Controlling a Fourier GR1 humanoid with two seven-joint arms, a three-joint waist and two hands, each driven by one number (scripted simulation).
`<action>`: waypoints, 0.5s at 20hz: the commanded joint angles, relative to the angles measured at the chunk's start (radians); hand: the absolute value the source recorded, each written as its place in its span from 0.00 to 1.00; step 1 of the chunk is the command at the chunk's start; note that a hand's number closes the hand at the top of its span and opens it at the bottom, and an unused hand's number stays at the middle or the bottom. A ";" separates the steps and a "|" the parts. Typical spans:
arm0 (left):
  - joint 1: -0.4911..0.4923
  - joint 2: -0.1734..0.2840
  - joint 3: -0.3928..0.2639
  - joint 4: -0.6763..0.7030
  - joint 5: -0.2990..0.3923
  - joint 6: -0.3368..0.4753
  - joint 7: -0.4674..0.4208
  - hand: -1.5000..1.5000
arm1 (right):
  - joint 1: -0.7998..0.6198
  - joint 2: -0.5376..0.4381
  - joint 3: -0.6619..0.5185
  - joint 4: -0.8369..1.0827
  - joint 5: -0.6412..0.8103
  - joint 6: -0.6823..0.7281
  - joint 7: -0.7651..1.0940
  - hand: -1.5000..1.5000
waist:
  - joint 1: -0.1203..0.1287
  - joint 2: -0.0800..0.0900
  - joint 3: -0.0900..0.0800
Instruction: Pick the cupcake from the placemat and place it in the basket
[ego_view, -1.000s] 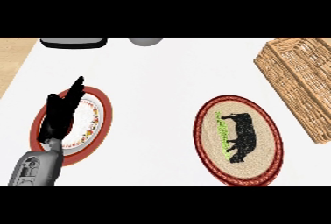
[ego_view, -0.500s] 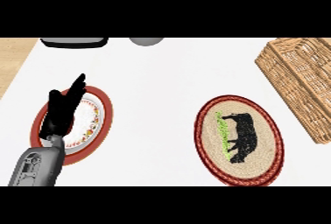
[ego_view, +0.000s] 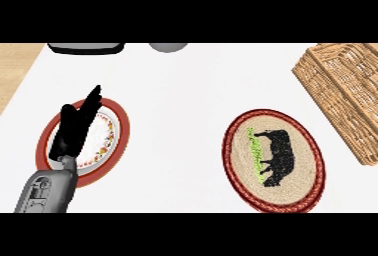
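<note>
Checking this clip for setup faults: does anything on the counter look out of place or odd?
Yes. The round woven placemat with the red rim and black animal figure carries no cupcake, and none shows in the wicker basket. The black left hand hangs open over the red-rimmed plate, which it partly hides.

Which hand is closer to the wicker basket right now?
Neither is close. Only the left hand shows, over the red-rimmed plate at the counter's left side, far across from the basket at the right edge. The right hand is not in view, so its distance cannot be judged.
</note>
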 joint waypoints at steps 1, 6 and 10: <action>-0.019 0.006 -0.006 -0.031 -0.002 -0.010 0.043 0.50 | -0.061 -0.008 0.026 0.193 0.045 -0.068 -0.112 1.00 | 0.008 0.001 0.000; -0.013 0.013 0.023 0.023 0.016 -0.023 -0.004 0.50 | -0.011 0.037 0.022 0.266 0.058 -0.156 -0.170 1.00 | -0.006 -0.002 0.000; -0.023 -0.019 -0.006 0.044 -0.029 0.023 -0.017 0.50 | -0.054 0.076 -0.033 0.382 0.012 -0.115 -0.086 1.00 | -0.003 0.002 0.000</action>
